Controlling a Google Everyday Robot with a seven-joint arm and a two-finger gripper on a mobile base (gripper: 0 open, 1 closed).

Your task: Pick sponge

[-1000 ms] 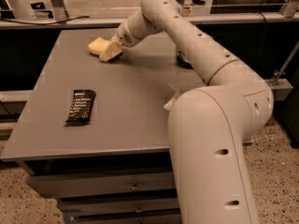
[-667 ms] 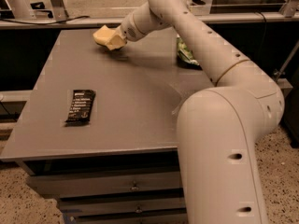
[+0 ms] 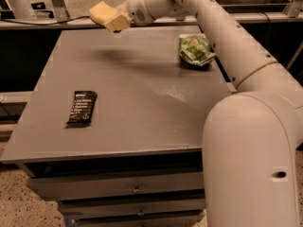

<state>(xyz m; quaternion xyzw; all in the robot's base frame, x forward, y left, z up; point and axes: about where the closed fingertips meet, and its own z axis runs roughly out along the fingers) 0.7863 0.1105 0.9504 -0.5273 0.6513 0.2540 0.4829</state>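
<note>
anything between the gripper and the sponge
Nothing visible. The gripper is shut on the pale-yellow foam sponge, held above the grey table; the black wrapped bar and green crinkled bag lie clear.

Sponge held clear of the table

The gripper clasps the pale-yellow sponge in the air over the grey table's far left part, and a soft shadow falls on the top beneath it. A black snack bar lies flat near the left edge. A green snack bag sits at the far right, well apart from both
</note>
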